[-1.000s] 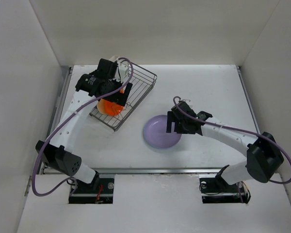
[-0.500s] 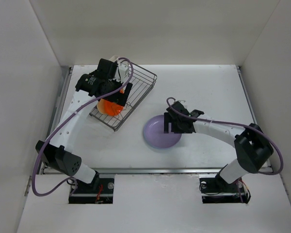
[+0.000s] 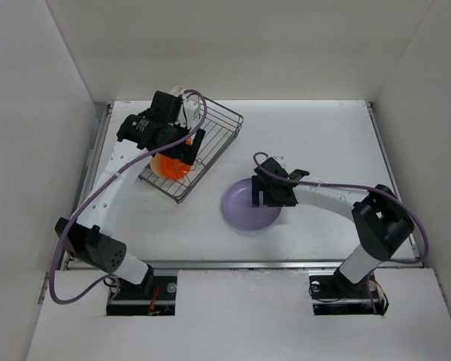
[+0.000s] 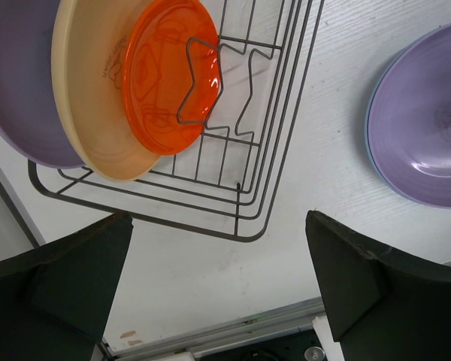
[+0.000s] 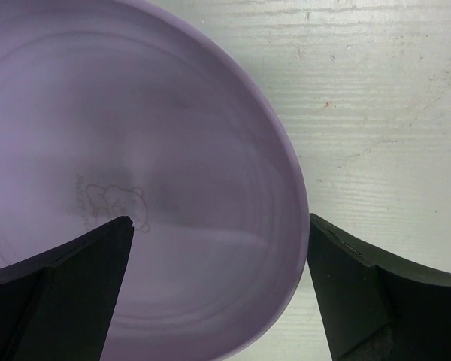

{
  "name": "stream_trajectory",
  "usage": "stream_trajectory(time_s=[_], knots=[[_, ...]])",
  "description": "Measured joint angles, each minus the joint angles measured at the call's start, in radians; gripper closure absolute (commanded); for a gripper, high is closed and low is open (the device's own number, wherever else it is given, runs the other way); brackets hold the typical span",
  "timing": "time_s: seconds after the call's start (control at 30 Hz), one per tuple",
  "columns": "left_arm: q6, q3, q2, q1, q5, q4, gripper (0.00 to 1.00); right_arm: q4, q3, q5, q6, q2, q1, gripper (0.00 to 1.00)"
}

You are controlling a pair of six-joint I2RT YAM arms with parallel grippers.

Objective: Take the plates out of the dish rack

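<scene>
Left claw (image 4: 218, 289) wide, empty, over dark wire dish rack (image 4: 244, 237), upper left of top view. Upright round red-orange plastic plate (image 4: 161, 75) just ahead, nearest it. Right claw (image 5: 218, 293) wide over lavender plate (image 5: 135, 150) flat on counter (image 3: 323, 143).

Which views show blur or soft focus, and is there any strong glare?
Left wrist view: the dish rack and red-orange plate are sharp, the fingers dark and soft. Right wrist view: the lavender plate, close to the lens, looks slightly blurred. Top view: even light on the table, no glare.
</scene>
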Motion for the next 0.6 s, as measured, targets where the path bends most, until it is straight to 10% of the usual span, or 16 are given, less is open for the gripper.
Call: stream_trajectory(time_s=[0.6], knots=[[0.012, 0.0, 0.001, 0.0, 0.019, -0.009, 0.0, 0.02, 0.008, 0.011, -0.003, 0.037, 0.019, 0.0]])
